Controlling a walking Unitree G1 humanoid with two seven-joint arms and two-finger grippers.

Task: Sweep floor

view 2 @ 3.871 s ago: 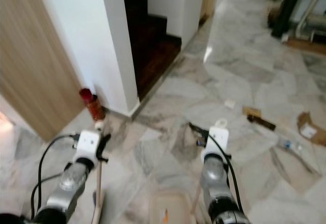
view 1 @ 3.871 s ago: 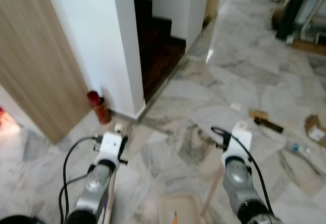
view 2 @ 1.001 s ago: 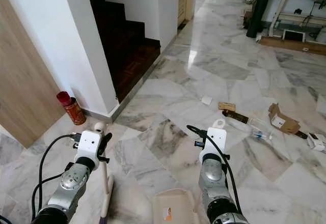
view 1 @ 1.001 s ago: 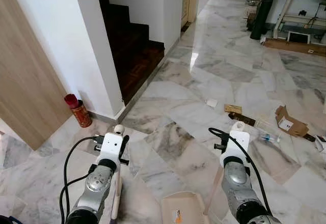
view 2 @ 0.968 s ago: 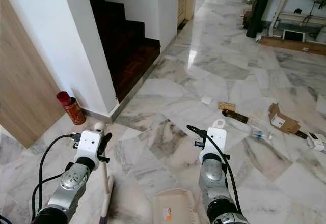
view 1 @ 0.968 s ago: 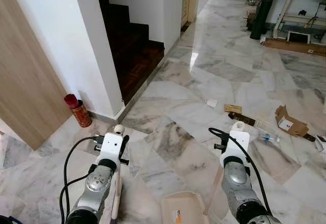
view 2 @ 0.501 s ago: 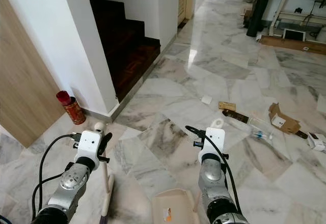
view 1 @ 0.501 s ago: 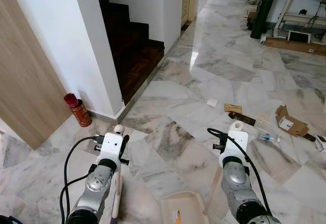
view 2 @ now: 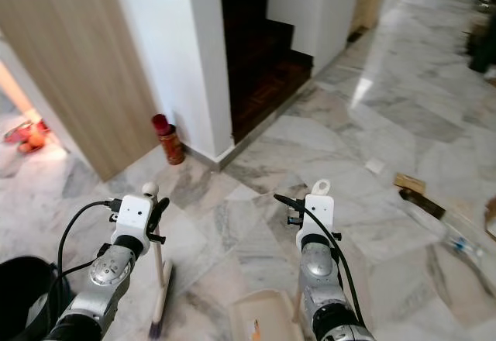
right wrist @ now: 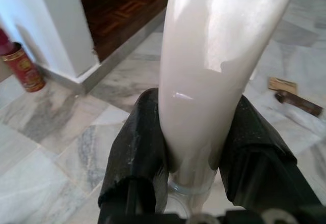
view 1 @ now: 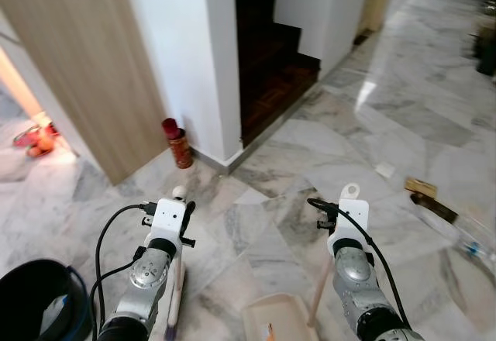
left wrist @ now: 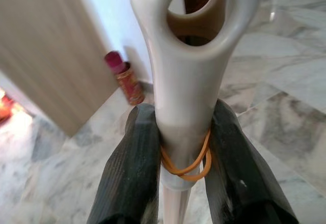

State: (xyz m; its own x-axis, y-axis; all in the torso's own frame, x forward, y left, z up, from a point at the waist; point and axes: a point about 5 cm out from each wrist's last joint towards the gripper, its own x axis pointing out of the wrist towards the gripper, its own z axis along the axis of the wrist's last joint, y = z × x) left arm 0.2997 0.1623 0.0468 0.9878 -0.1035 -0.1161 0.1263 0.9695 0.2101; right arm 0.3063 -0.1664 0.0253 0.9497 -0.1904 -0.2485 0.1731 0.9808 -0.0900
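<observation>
Nearest you, low edge: your dustpan (view 1: 267,322) sits flat on the marble floor (view 1: 256,232) between your two arms; a black bin (view 1: 35,302) sits at your far left.
Left tool: your left tool (left wrist: 183,152) is pinched on the broom handle (left wrist: 186,81), one black finger (left wrist: 132,173) pressed to each side, an orange rubber band (left wrist: 186,164) around the handle between them.
Broom: the handle runs down from that tool to the floor, upright with a slight tilt, its head (view 2: 159,314) resting on the marble left of the dustpan.
Right tool: your right tool (right wrist: 191,147) is clamped on the dustpan handle (right wrist: 214,66), fingers (right wrist: 140,147) hugging the pale shaft on both sides.
Dustpan handle: it slants from the pan up to your right tool.
Middle ground: a red can (view 1: 178,143) stands on the floor beside the white wall corner (view 1: 209,70), next to a wooden panel (view 1: 85,54).
Litter: a white scrap (view 1: 384,170), a flat brown piece (view 1: 421,186) and a dark strip (view 1: 432,206) lie on the floor, ahead to your right.
Farthest: dark wooden stairs (view 1: 271,54) rise behind the wall corner.
</observation>
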